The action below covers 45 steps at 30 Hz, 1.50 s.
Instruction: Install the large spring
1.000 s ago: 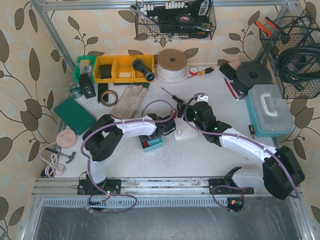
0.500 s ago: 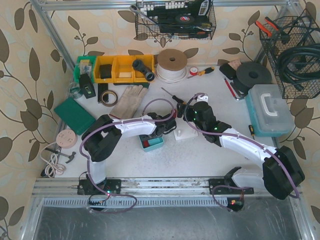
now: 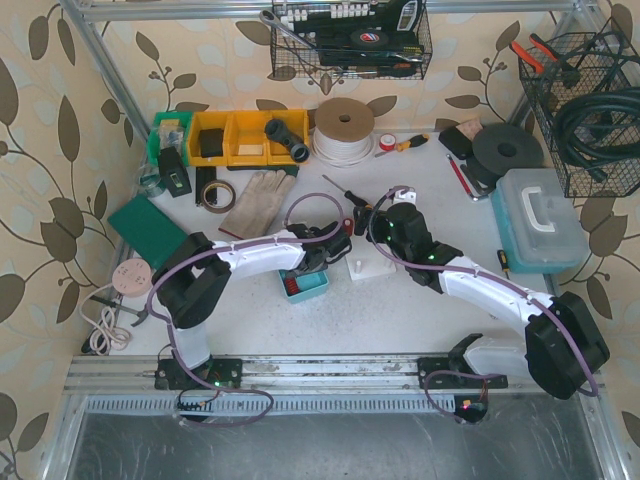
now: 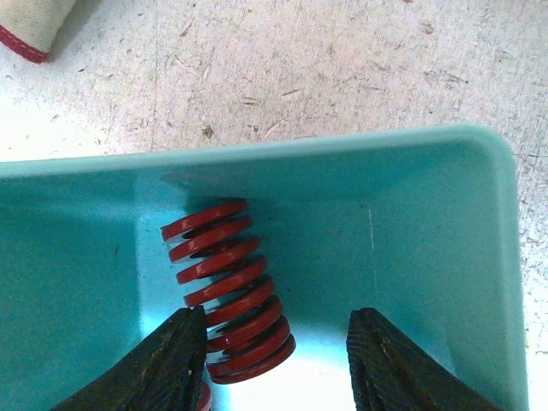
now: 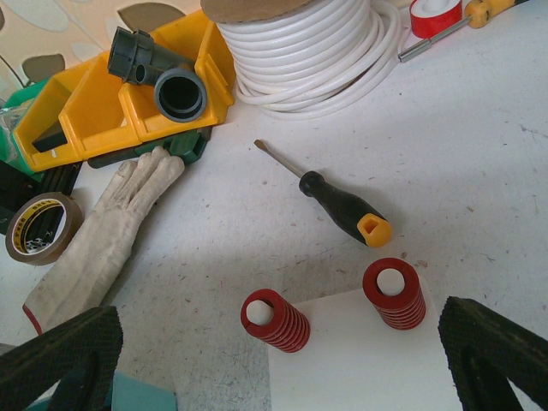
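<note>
The large spring (image 4: 227,287), red and heavy-coiled, lies on its side in the teal tray (image 4: 342,144). Its far end is against the tray's back wall and its near end is between the fingers of the left hand (image 4: 278,347). That hand is partly open and holds nothing yet. One finger (image 4: 184,360) touches the lowest coils, while the other finger (image 4: 377,368) stands apart from them, with bare tray floor between. A scrap of red shows beside the touching finger; it may be a second spring, but too little shows to say.

The step in hand looks to be the pick-up. To do it well, shift the hand toward the touching finger's side until the coil sits midway between the fingers. Reach further along it too, so the pads bite nearer mid-length than the last turns, where a round spring could squirt out. The spring lies askew to the fingers, so a slight wrist turn would square the grip. Then lift straight up, clear of the tray wall.

The right hand (image 5: 278,355) stands wide and empty over the white plate (image 5: 351,364) on the counter (image 5: 479,171), where two red springs (image 5: 394,294) sit on pegs.
</note>
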### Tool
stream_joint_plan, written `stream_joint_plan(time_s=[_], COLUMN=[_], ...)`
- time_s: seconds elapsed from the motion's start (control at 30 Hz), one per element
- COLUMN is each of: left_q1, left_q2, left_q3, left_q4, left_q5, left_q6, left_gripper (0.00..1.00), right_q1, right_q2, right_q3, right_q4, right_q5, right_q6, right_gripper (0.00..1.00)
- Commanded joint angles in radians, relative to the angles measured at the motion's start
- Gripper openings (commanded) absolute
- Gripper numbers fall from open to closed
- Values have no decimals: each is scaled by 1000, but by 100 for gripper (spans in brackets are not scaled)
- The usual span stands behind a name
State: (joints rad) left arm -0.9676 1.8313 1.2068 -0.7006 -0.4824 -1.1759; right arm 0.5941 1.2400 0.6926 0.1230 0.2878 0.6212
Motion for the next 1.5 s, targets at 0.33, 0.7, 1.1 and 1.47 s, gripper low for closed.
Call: stream_joint_plan(time_s=[0.33, 0.7, 1.1, 1.47], left_q1=[27, 73, 89, 120], left_q2=[-123, -83, -45, -25], left_q3=[-5, -37, -74, -131], left_q4=[-131, -20, 79, 151], left_q5=[-51, 27, 68, 90], left_q6=[-99, -91, -84, -52], left_gripper=[50, 50, 50, 50], right_q1=[-2, -2, -1, -2], right_q2=[20, 22, 23, 26], right_q3=[38, 40, 42, 44], right_q4=[-9, -11, -12, -13], right_q5=[-7, -10, -13, -17], right_q6=[-3, -6, -8, -9], right_gripper=[99, 99, 99, 99])
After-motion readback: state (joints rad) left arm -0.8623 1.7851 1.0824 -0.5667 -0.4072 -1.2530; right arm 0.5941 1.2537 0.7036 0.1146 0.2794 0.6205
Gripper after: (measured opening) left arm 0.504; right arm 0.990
